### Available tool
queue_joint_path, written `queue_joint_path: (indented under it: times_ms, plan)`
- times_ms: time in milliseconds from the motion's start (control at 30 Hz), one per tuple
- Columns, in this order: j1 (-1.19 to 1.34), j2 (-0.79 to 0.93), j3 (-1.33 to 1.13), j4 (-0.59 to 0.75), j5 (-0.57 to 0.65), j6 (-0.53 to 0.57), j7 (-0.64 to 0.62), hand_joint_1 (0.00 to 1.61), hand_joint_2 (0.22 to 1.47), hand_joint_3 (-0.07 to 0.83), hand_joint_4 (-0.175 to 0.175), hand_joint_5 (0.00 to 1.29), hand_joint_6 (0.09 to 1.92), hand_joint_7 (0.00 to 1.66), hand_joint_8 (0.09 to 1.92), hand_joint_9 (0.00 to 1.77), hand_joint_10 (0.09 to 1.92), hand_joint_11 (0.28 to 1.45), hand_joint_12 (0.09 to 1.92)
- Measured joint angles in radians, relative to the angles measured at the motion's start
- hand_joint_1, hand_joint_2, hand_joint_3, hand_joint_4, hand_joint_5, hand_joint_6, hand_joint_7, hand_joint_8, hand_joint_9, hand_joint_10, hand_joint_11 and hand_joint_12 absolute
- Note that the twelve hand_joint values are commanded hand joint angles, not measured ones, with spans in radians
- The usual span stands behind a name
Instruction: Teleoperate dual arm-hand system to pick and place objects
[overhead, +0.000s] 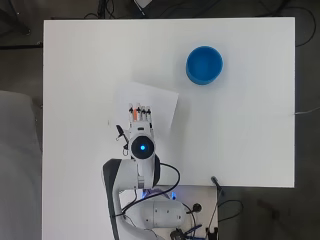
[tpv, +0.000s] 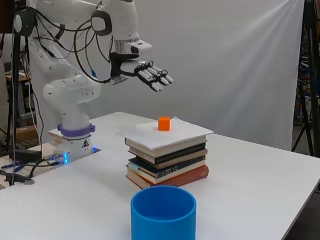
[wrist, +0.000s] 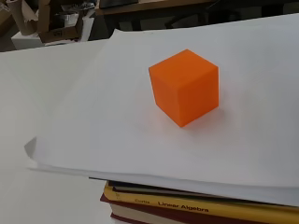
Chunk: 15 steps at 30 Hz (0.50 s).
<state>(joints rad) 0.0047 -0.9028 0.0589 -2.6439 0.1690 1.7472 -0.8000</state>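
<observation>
Closest to the side camera stands the blue cup (tpv: 163, 214), upright and open-mouthed at the table's (tpv: 260, 190) near edge; I take it for the likely drop-off, though nothing marks it as such. Behind it sits a stack of books (tpv: 167, 162) with a white sheet of paper (tpv: 172, 135) laid over the top, and on that sheet rests the orange cube (tpv: 164, 123), flat on one face and touching nothing else. My guess is the books are there to lift the cube off the table, so the fingers can come in around it without scraping the surface.

I have the hand (tpv: 145, 72) hanging well above the stack, palm down, fingers straight and slightly spread, holding nothing. From overhead it covers the near part of the paper (overhead: 160, 97) and partly hides the cube. At the wrist the cube (wrist: 185, 86) fills the middle of the view, so I judge I am lined up. Next I would lower and close around it, taking care that the loose sheet does not slide.
</observation>
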Motion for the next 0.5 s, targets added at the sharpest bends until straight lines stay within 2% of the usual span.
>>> queue_joint_path:
  times_ms: [233,400,500]
  plan:
    - [-0.011,0.266,-0.007,0.093,0.013,0.104,0.024,0.3,1.06,-0.008,0.072,0.29,0.09,0.29,0.09,0.44,0.09,0.47,0.09]
    - [-0.013,0.321,-0.001,0.072,0.04,0.248,0.008,0.34,1.04,-0.012,0.062,0.25,0.09,0.26,0.09,0.39,0.09,0.47,0.09]
    - [-0.012,0.356,-0.003,0.054,0.058,0.293,-0.028,0.36,1.02,-0.013,0.062,0.25,0.09,0.27,0.09,0.4,0.09,0.47,0.09]
